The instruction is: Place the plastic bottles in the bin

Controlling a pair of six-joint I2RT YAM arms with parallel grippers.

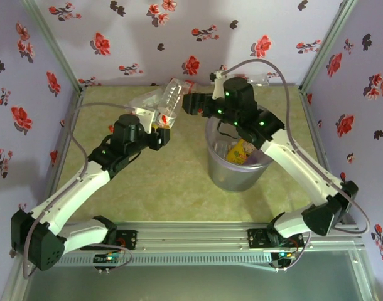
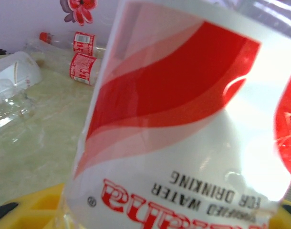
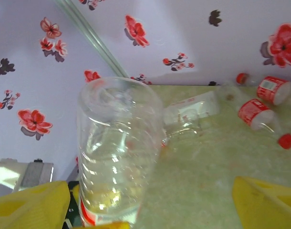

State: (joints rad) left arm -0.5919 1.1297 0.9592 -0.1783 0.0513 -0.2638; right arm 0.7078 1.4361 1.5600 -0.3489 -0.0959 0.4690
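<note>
1. One clear plastic bottle with a red-white label (image 1: 169, 100) tilts above the table (image 1: 166, 188), gripped by the left pincer (image 1: 161, 124).
2. Right pincer (image 1: 190, 103) gapes wide around its far end.
3. Translucent grey round plastic bin (image 1: 220, 175) stands just right; bare table lies in front.

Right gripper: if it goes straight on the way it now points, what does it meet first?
Most likely the clear plastic bottle that the left gripper holds up. It stands right ahead of the right gripper, between its open jaws. How near it is remains unclear.
</note>
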